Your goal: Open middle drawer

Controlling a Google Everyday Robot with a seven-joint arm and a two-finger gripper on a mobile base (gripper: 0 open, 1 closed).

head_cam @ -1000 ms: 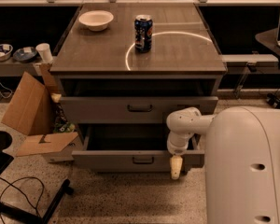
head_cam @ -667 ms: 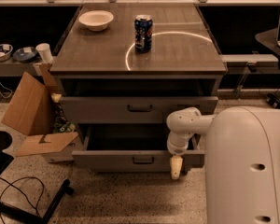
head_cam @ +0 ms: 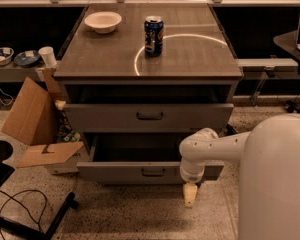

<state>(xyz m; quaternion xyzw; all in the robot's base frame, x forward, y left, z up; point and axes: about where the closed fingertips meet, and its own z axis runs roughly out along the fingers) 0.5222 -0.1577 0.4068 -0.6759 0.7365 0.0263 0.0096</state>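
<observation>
The grey cabinet shows two drawer fronts below a dark recess. The middle drawer is the lower front, with a small dark centre handle. It stands slightly out from the cabinet. The top drawer above it is also pulled out. My gripper hangs from the white arm and points down at the floor. It is in front of the middle drawer's right part, below and to the right of the middle drawer's handle, touching neither handle.
A blue can and a white bowl stand on the cabinet top. An open cardboard box lies left of the cabinet. A black chair base and cable are at the lower left. My white body fills the lower right.
</observation>
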